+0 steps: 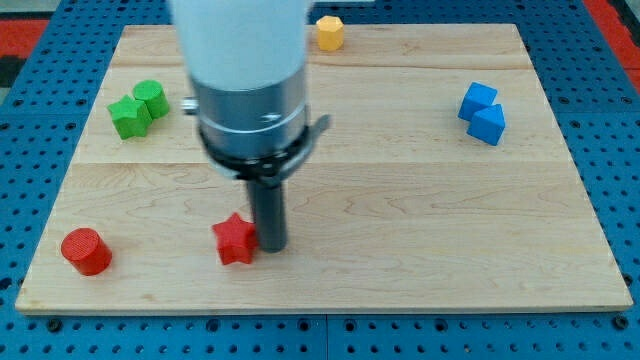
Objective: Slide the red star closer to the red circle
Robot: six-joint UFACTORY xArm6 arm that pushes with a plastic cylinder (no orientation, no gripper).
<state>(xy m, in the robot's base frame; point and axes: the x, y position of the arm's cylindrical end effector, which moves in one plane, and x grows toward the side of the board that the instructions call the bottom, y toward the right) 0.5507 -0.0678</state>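
Observation:
The red star [234, 239] lies near the view's bottom, left of centre on the wooden board [400, 200]. The red circle [86, 251], a short cylinder, stands at the bottom left corner, well to the left of the star. My tip [272, 246] is down on the board right beside the star's right side, touching or nearly touching it. The arm's white and grey body [248, 90] rises above the rod and hides part of the board's upper middle.
Two green blocks [137, 108] sit together at the upper left. A yellow block [329, 32] sits at the top edge, centre. Two blue blocks [483, 112] sit together at the upper right. The board's front edge runs just below the star and circle.

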